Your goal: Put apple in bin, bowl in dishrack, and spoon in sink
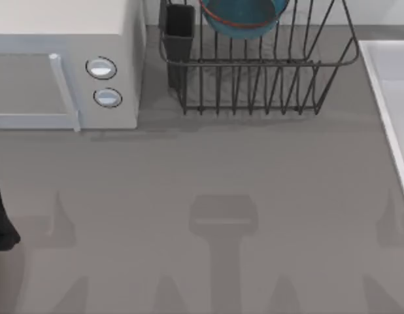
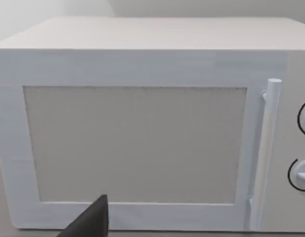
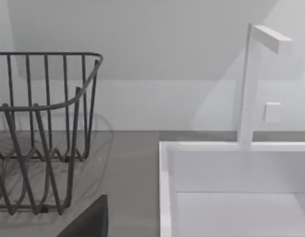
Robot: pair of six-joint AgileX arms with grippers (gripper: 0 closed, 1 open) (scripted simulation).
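Teal bowl (image 1: 241, 16) sitting inside the dishrack (image 1: 254, 85). Left end effector (image 1: 2, 222) parked at counter's left edge; open or closed, cannot tell.

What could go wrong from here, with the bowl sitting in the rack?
1. The teal-blue bowl with the reddish rim sits in the dark wire dishrack, cut off by the top view's edge; how well it is seated cannot be judged, so it might tip.
2. The pale rectangular sink has a tall white faucet that an arm reaching in could strike.
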